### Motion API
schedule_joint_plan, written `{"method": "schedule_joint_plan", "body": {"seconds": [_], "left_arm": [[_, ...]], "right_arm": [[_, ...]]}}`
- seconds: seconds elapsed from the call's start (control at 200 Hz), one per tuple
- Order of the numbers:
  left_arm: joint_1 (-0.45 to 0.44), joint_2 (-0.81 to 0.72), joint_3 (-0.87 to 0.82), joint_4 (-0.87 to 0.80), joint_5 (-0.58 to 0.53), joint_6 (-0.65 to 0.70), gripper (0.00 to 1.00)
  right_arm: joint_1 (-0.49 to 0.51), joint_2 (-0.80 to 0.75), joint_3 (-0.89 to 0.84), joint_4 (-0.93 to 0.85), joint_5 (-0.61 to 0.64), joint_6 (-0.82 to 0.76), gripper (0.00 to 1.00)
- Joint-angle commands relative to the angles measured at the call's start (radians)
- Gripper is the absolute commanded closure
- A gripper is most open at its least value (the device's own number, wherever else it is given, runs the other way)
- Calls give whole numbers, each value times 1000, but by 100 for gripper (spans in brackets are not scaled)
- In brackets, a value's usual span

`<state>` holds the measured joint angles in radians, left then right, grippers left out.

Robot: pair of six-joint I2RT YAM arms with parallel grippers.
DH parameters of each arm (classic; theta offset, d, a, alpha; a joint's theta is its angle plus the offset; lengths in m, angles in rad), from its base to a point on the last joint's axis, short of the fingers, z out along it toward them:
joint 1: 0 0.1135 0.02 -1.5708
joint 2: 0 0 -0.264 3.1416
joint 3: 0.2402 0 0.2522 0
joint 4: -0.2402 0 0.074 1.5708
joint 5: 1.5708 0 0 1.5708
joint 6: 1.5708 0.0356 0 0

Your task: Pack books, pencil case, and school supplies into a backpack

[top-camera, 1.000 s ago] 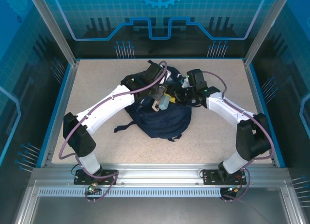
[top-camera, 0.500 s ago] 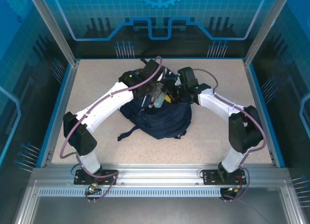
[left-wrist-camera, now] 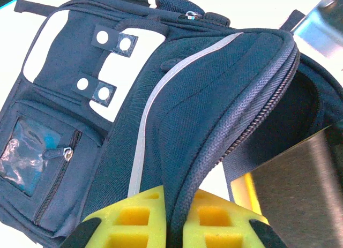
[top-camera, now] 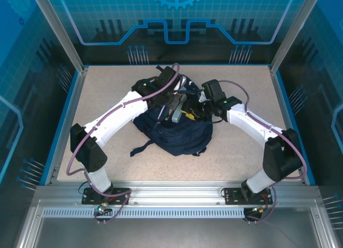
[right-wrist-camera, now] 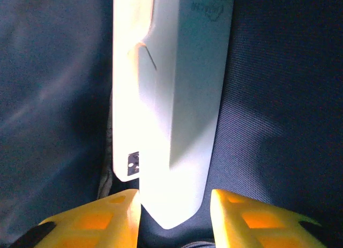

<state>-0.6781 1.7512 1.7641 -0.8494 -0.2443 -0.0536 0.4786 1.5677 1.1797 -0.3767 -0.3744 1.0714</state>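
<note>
Mostly navy backpack (left-wrist-camera: pixel 203 98), white-striped.

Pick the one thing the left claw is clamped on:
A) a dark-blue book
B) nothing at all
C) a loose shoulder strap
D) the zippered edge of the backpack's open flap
D: in the left wrist view the left claw is shut on the backpack at its zippered flap edge.

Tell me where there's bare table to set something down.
Bare table at both far corners and the near strip between backpack and arm bases. Crowded at centre, where left arm and right arm meet over it.
</note>
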Motion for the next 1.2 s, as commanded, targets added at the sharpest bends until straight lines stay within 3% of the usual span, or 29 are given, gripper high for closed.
{"method": "schedule_joint_plan", "body": {"seconds": [0.0,0.205,0.355,0.64,0.76,1.015,1.14,1.195], "left_arm": [[-2,-64,20,134,22,-3,97],[-1,-63,-5,147,36,-16,97],[1,-49,-15,180,50,-34,98],[25,-19,-34,196,90,-79,97],[39,-36,-64,197,142,-110,81],[135,-194,-238,265,373,-228,32],[193,-312,-392,322,410,-265,19],[215,-356,-464,343,409,-269,17]], "right_arm": [[42,58,36,-17,-22,-12,65],[77,147,95,51,-34,0,75],[82,191,82,268,-94,55,80],[70,186,75,295,-119,36,79],[45,128,32,188,-68,-3,75],[-43,-89,-94,-98,143,-115,65],[-101,-182,-143,-223,268,-159,60],[-120,-211,-152,-257,302,-174,51]]}}
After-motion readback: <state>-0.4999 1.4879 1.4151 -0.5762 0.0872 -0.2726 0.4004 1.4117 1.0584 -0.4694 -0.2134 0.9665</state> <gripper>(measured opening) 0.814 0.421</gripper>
